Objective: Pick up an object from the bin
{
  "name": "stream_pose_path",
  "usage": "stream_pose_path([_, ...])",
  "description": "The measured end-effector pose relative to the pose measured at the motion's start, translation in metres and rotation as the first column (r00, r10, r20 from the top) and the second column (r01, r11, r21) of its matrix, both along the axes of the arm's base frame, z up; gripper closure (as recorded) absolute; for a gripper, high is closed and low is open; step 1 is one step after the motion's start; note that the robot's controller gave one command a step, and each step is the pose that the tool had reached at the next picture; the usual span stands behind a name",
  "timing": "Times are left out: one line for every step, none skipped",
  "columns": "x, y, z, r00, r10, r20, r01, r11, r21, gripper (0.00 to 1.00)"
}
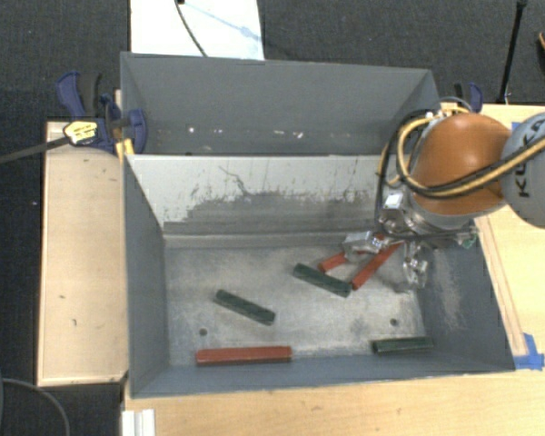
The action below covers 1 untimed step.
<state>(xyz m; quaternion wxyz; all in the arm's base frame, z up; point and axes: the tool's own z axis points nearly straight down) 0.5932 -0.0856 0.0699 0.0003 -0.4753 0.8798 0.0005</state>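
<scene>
Two red bars lie beneath the pincer — set low, likely to grab one — open or closed, I cannot tell.

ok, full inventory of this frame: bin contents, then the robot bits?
bin: 1, grey metal, middle of view
long bar: 1, red-brown, floor by the front wall, left
left green bar: 1, dark green, floor left of centre
middle green bar: 1, dark green, centre, next to the red sticks
right green bar: 1, dark green, front right
red sticks: 2, red, back right, at the gripper
gripper: 1, metal, at the red sticks
orange cover: 1, orange, on the wrist, cabled
</scene>
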Motion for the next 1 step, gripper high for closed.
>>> stream_pose_path([0.0007, 0.0005, 0.0010, 1.000, -0.005, 0.001, 0.005, 1.000, 0.001, 0.00])
